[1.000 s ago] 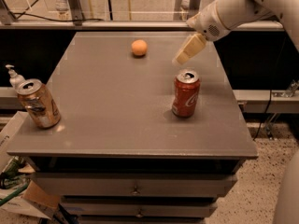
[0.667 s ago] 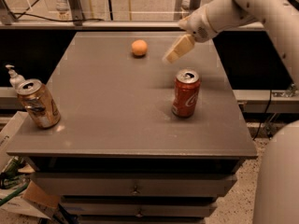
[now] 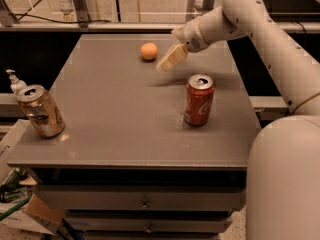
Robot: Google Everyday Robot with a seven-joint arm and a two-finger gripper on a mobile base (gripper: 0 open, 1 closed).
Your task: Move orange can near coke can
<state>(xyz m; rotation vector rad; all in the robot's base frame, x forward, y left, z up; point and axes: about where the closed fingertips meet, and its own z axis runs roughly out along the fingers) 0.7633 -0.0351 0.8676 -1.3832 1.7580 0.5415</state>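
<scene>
The claw (image 3: 169,60) hangs over the far part of the bench (image 3: 120,119), a little right of the middle of the far edge, pointing down and to the left. Whether it is spread or pressed together I cannot tell; nothing shows in its grip. It sits at the end of the white arm (image 3: 240,14), which comes in from beyond the far-right corner.

Just left of the claw and slightly farther back lies the orange (image 3: 149,51), resting on the bench close to the far edge. A narrow gap shows between it and the claw; they do not touch.

The coke can (image 3: 199,100) stands upright toward the right edge, roughly midway between the far and near edges. It is on the near side of the claw and well apart from the orange.

Across the bench, by the left edge toward the near-left corner, stands a dented gold can (image 3: 41,111). A pump bottle (image 3: 15,81) shows just behind it at the left edge; I cannot tell whether it stands on the bench.

Below the near edge run drawers (image 3: 145,202).
</scene>
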